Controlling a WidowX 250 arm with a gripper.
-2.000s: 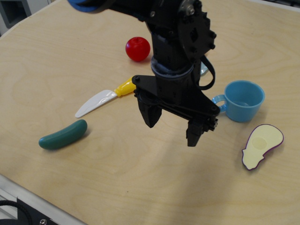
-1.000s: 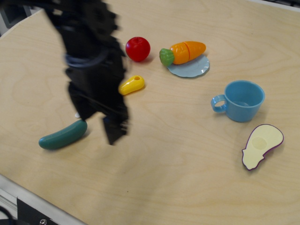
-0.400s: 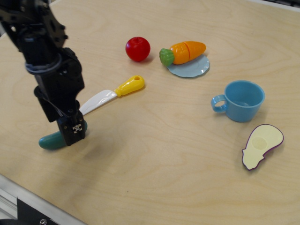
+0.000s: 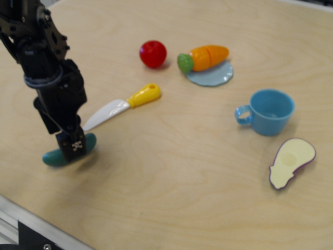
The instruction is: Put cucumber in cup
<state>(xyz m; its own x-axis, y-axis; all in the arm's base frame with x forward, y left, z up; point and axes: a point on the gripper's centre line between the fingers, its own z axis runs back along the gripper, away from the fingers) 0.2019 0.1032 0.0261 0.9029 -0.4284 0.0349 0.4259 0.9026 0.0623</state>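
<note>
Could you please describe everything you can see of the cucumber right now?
The cucumber is a smooth, dark teal-green toy, plastic by its look, sausage-shaped with rounded ends. It lies flat on the wooden table near the front left edge. The black gripper covers its middle, so only both ends show; whether it is gripped cannot be told.

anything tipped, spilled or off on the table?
Nothing stands out. The cup is upright and looks empty. The carrot lies half on the plate, hanging over its rim. The cucumber lies flat under the gripper. Knife, tomato and the cut half piece lie flat.
</note>
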